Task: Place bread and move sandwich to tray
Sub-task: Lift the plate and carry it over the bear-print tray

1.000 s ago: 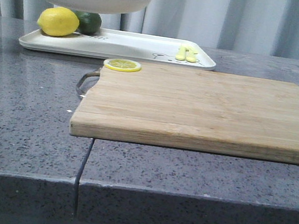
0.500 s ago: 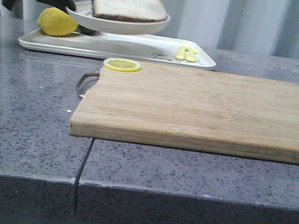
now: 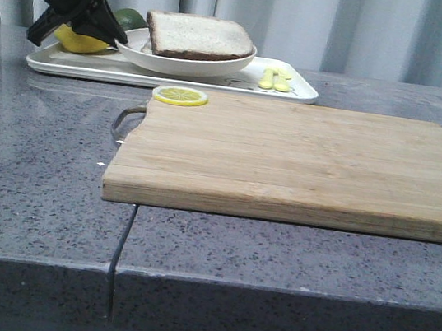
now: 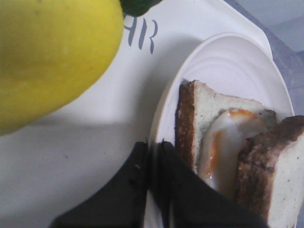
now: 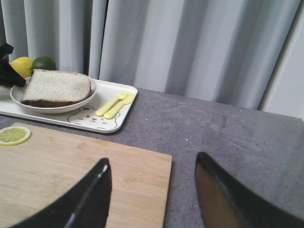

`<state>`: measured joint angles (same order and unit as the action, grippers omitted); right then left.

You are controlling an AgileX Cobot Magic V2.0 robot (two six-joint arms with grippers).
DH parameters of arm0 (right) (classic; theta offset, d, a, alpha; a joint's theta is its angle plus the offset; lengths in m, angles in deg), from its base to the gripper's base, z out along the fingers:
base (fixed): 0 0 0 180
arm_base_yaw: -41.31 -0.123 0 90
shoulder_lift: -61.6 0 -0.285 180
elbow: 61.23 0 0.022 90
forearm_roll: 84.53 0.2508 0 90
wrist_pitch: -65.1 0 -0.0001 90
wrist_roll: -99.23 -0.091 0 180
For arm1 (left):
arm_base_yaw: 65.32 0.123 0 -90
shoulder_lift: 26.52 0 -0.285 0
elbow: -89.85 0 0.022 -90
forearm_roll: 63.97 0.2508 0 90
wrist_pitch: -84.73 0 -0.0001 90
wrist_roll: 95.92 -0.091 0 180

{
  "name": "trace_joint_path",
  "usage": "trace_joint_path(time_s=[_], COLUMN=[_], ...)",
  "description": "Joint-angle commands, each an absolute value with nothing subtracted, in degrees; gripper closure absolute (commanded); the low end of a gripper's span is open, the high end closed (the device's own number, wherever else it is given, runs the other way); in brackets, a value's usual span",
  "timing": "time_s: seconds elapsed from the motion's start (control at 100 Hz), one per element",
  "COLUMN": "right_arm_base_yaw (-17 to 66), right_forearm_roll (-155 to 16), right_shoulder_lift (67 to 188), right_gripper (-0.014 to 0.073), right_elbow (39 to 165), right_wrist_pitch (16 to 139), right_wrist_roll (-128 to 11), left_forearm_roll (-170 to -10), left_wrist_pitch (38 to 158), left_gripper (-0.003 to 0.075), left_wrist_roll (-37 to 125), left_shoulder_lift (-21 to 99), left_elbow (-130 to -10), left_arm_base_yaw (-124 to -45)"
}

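The sandwich (image 3: 200, 38) lies flat on a round white plate (image 3: 219, 65), its long side running left to right in the front view, from 9 to 3 o'clock, the broad top slice facing up. In the left wrist view the layers show: brown-crusted slices with a fried egg (image 4: 228, 142), white streaked with orange, between them. The plate sits over the white tray (image 3: 241, 84), at the far left of the tabletop (image 3: 39, 155), about 11 o'clock from the cutting board (image 3: 305, 161).

The left tool (image 3: 112, 30) is clamped on the plate's left rim, its black fingers (image 4: 142, 190) pinching the edge from either side. A lemon (image 3: 75, 40) and a dark green fruit (image 3: 131, 17) lie on the tray behind the tool. A small yellow fork and spoon (image 3: 275, 80) rest at the tray's right end, near a printed bear face (image 5: 90, 117).

The right tool (image 5: 152, 194) hangs over the near right corner of the board, its jaws spread wide with nothing between them.

A lemon slice (image 3: 181, 95) lies on the board's far left corner. The tabletop is grey speckled stone with a seam running toward the front edge. Pale grey curtains (image 5: 190, 42) hang behind.
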<state>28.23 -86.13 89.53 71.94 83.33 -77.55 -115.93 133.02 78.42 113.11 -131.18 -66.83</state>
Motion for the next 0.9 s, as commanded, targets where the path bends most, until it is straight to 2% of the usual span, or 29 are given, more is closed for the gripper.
trace_joint_path(time_s=[0.0,0.89], right_arm_base_yaw=[28.6,28.6], right_forearm_roll=[-86.1,-86.1], right_shoulder_lift=[89.9,89.9], right_gripper=[0.0187,0.0187], right_elbow=[73.4,73.4], right_wrist_pitch=[78.9,78.9], right_wrist_roll=[-77.7,-77.7], left_forearm_roll=[-121.9,-114.6], left_wrist_pitch=[130.5,130.4], left_gripper=[0.0739,0.0740], left_wrist_roll=[79.2,85.0], left_shoulder_lift=[109.4,109.4], left_elbow=[-133.7,-133.7], left_arm_base_yaw=[-67.1,-67.3])
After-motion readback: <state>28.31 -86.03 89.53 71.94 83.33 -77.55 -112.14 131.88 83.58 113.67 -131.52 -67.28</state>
